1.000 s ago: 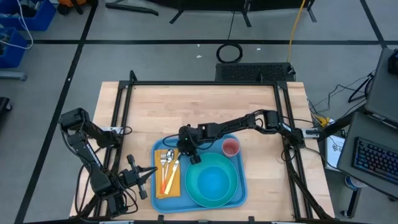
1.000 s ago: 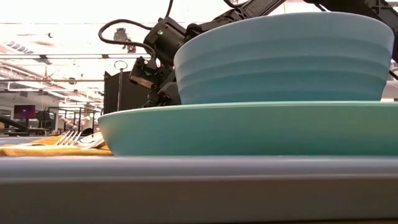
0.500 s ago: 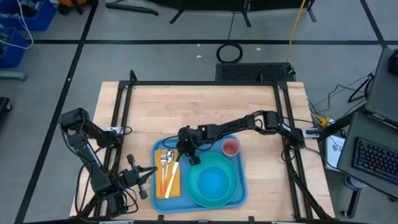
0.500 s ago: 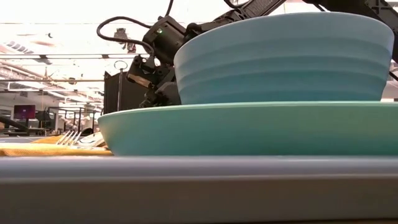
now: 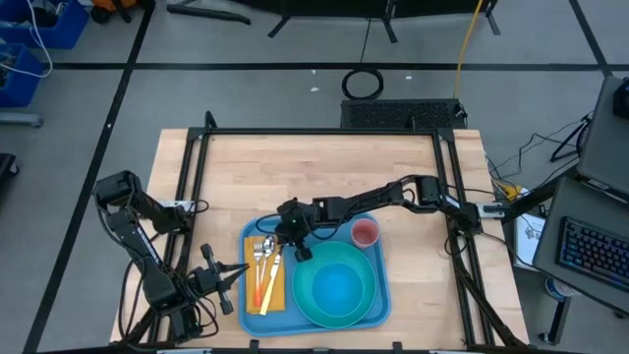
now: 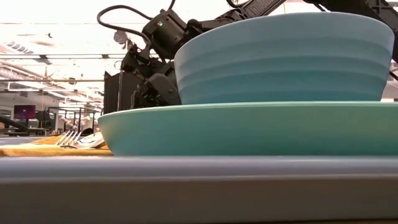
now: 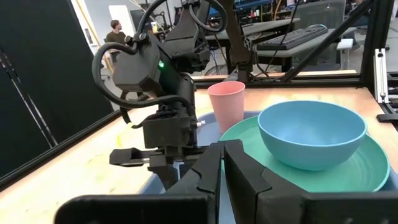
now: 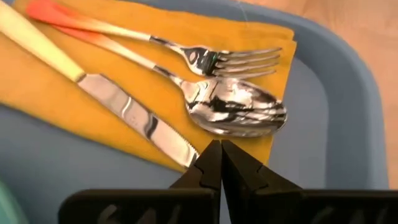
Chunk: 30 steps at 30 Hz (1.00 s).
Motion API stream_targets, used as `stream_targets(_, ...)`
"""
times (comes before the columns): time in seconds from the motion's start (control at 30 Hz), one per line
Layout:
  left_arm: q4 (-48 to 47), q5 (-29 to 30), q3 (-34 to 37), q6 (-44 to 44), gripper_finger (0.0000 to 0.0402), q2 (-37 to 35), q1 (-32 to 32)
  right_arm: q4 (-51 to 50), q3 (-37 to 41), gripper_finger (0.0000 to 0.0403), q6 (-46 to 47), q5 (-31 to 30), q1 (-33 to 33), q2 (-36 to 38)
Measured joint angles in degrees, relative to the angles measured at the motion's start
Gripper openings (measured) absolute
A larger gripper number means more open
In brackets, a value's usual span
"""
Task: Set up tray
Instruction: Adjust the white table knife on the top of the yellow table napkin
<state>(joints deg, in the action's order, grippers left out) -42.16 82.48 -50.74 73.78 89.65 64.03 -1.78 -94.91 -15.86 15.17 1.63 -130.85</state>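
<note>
The blue tray (image 5: 385, 295) lies at the table's near middle. On its left part a yellow napkin (image 8: 161, 31) carries a fork (image 8: 205, 59), a spoon (image 8: 236, 109) and a knife (image 8: 130, 118). A turquoise plate (image 5: 300, 295) with a bowl (image 5: 339, 287) fills the tray's right part. A pink cup (image 5: 365, 233) stands upright at its far right. My right gripper (image 8: 219, 144) is shut, slanting down over the napkin's edge beside the knife's tip. My left gripper (image 7: 222, 146) is shut, level, just left of the tray. My right gripper's shut fingertips stand at the napkin's edge (image 8: 186, 167), next to the knife's tip. I cannot tell whether they touch the napkin or hang just above it.
A black frame (image 5: 197, 147) runs around the wooden table top (image 5: 314, 177). Bare wood lies beyond the tray toward the far edge. A person shows far off in the room in the left wrist view.
My right gripper has tipped over the tray's far left part: in the low view its wrist end has risen a little. The cutlery, plate, bowl and cup lie as before.
</note>
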Motion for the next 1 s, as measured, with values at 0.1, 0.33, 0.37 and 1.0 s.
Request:
stream_targets(0.1, -0.02, 0.0, 0.0, 0.0, 0.0026, 0.0, 0.0, -2.06, 0.0, 0.0, 0.16, 1.4, 0.11, 0.3)
stream_targets(0.33, -0.02, -0.11, 0.0, 0.0, 0.0026, 0.0, 0.0, -5.15, -0.04, 0.0, 1.66, 6.18, 2.12, 0.94)
stream_targets(0.37, -0.02, -0.13, 0.0, 0.0, 0.0026, 0.0, 0.0, -5.28, -0.04, 0.0, 1.68, 6.27, 2.5, 0.94)
stream_targets(1.0, -0.03, -1.07, 0.01, -0.17, 0.0026, 0.0, -2.12, 0.11, -0.07, 0.0, 2.74, 12.05, 3.74, -0.46)
